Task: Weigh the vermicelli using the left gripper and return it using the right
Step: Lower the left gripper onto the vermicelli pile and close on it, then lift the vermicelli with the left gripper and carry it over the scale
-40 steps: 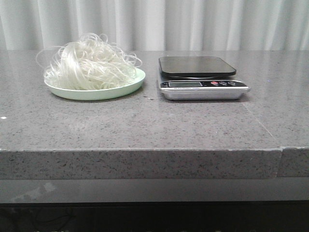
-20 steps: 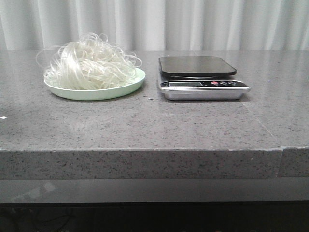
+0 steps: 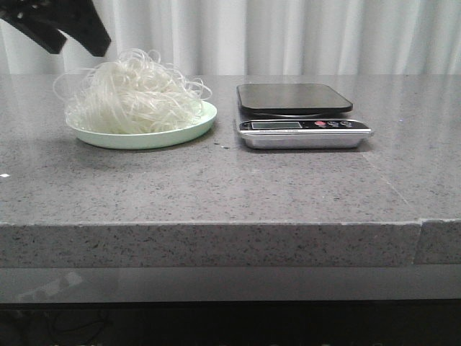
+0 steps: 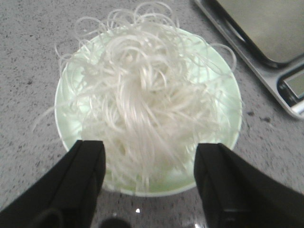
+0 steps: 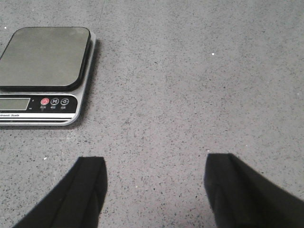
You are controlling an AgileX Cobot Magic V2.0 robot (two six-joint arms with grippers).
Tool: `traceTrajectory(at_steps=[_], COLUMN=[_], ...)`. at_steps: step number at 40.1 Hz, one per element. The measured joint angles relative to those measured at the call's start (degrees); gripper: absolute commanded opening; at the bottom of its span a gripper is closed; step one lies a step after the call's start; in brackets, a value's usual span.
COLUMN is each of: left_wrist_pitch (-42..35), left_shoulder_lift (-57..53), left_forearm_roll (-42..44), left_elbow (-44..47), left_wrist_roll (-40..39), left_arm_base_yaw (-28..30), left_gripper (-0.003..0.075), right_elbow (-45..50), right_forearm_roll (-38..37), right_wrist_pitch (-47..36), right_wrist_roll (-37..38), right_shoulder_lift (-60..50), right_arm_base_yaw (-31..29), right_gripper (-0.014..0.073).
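The vermicelli [image 3: 133, 95], a fluffy nest of thin white looping strands, sits on a pale green plate [image 3: 189, 128] at the left of the table. It also shows in the left wrist view [image 4: 142, 99], on the plate [image 4: 66, 85]. My left gripper [image 3: 66, 32] is open and empty, above and to the left of the vermicelli; in its wrist view [image 4: 148, 159] the jaws stand wide apart over the plate's near rim. My right gripper [image 5: 154, 175] is open and empty above bare table, right of the scale [image 5: 45, 76]; it is out of the front view.
A silver kitchen scale with a dark weighing platform [image 3: 292, 99] stands right of the plate, its display and buttons facing the front edge. The grey speckled table [image 3: 230, 187] ends in a front edge low in the front view. White curtains hang behind.
My left gripper has come into the front view at the top left, above the vermicelli. Plate, vermicelli and scale have not moved.
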Motion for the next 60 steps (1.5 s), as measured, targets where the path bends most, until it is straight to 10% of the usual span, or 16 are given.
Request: traceTrajectory(at_steps=[21, 34, 60], left_wrist_pitch=[0.4, 0.7, 6.6], left_shoulder_lift=[13.0, 13.4, 13.4], left_forearm_roll=[0.3, 0.3, 0.0], left_elbow=[-7.5, -7.5, -22.7], left_wrist_roll=[-0.8, -0.8, -0.8], left_arm_base_yaw=[0.0, 0.0, -4.3], left_gripper=[0.0476, 0.0152, 0.0156], right_elbow=[0.0, 0.0, 0.0], right_forearm_roll=[0.0, 0.0, 0.0], right_wrist_pitch=[0.0, 0.0, 0.0], right_wrist_roll=[-0.3, 0.0, 0.0], right_shoulder_lift=[0.1, 0.1, 0.1], right_arm_base_yaw=[0.0, 0.0, 0.0], right_gripper=[0.0556, 0.0556, 0.0556])
